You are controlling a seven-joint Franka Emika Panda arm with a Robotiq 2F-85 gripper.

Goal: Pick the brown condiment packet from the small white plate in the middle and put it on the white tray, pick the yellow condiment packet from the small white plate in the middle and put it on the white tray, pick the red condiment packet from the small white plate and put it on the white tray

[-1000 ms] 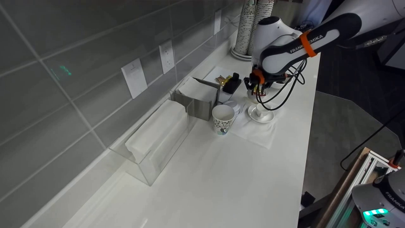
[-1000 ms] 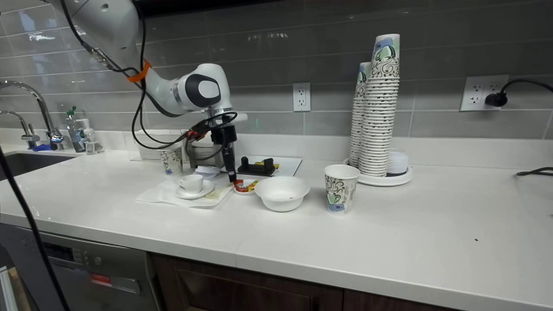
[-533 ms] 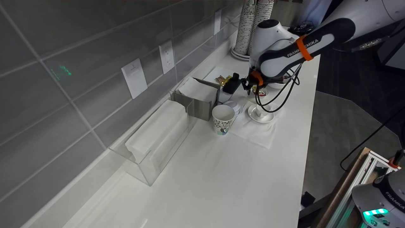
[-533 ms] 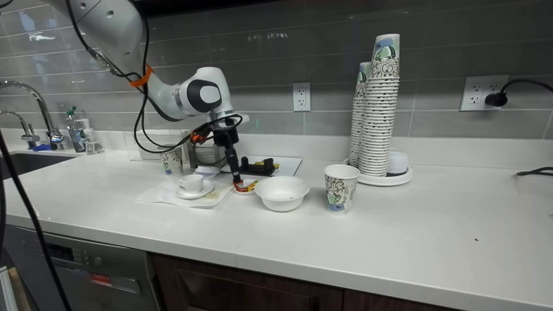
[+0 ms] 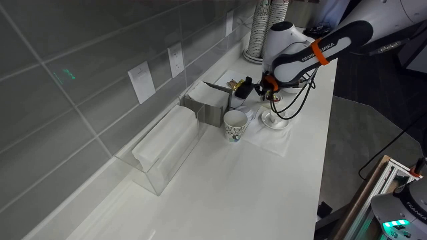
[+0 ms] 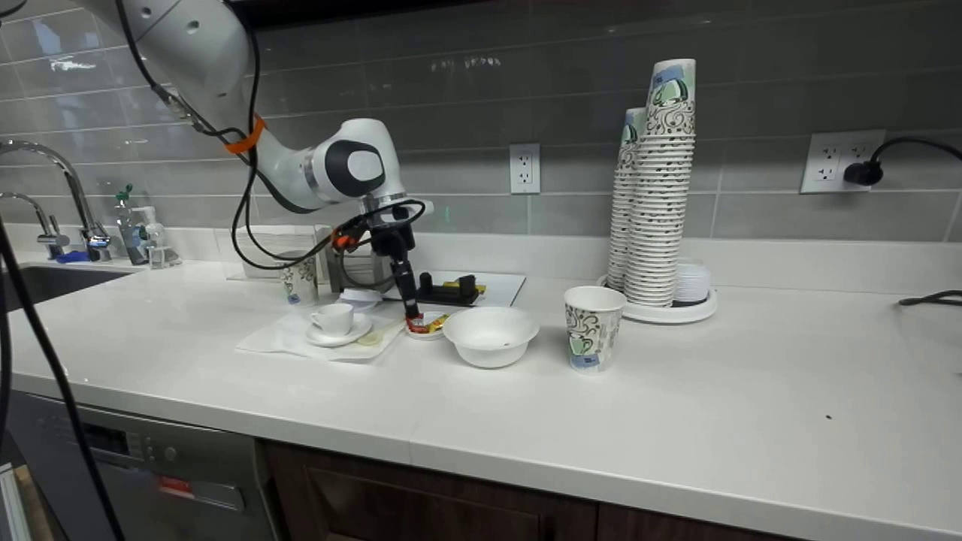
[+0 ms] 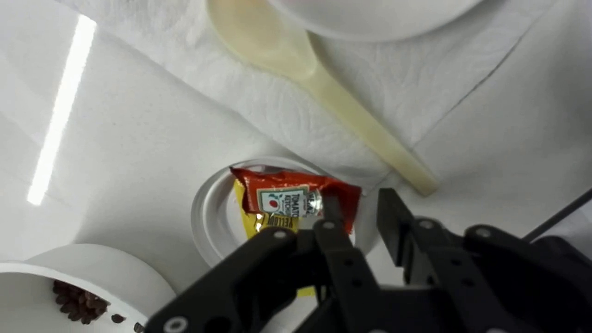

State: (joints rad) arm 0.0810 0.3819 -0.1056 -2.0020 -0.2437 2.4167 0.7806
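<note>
The red packet [image 7: 282, 199] lies on the plate [image 7: 202, 217], draped over a yellow packet [image 7: 276, 222], probably because so little room leaves the two no way to sit side by side. Your fingers [image 7: 393, 222] are spread: in the wrist view the left one overlaps the red packet's right end and the right one stands just beyond it, so nothing is pinched yet; whether the left one touches it, I can't tell. That end seems your choice because no yellow shows under it, though I'd judge that closing there could buckle the red packet unless you first get a finger on each side. In an exterior view the bowl [image 6: 488, 349] sits just right of the plate and the cup [image 6: 334, 320] to its left, which likely explains why the fingers hang nearly upright. The tray [image 6: 505, 285] lies on the far side of the bench [image 6: 676, 391]; a brown packet [image 5: 231, 83] and a yellow wrapper [image 5: 238, 85] appear to rest on it, so red looks like the step in hand.
</note>
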